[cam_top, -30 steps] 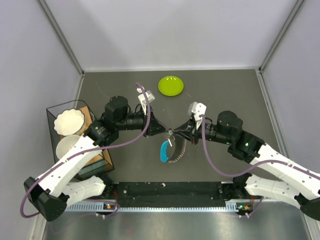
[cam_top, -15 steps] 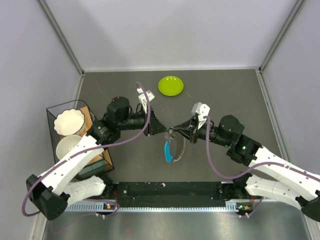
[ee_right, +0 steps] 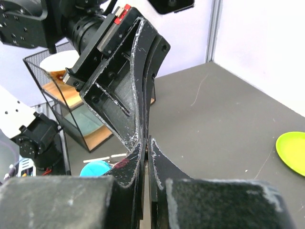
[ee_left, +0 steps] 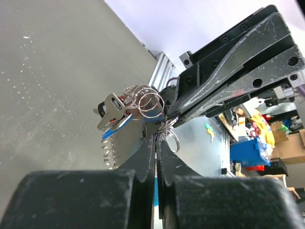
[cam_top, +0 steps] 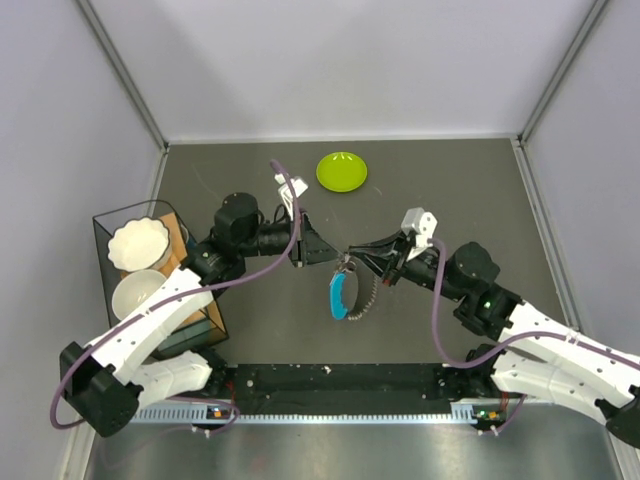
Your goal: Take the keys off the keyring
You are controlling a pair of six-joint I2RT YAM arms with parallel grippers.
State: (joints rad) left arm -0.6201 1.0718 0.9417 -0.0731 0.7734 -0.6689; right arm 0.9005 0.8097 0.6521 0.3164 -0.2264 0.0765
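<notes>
Both arms (cam_top: pixel 150 320) show white shells, black joints, looping purple cables (cam_top: pixel 436 305) and scuffed black fingers (ee_left: pixel 228 71).

Keys (ee_left: pixel 112 109), keyring (ee_left: pixel 143 99) loops at shut left jaws' tips; right jaws alongside

A lime-green plate (cam_top: pixel 341 171) lies on the dark grey table (cam_top: pixel 450 180). Well left of the plate and nearer the camera, a black wire rack (cam_top: pixel 196 322) holds 2 white bowls, 1 scalloped (cam_top: pixel 137 243), 1 plain (cam_top: pixel 135 293).
</notes>
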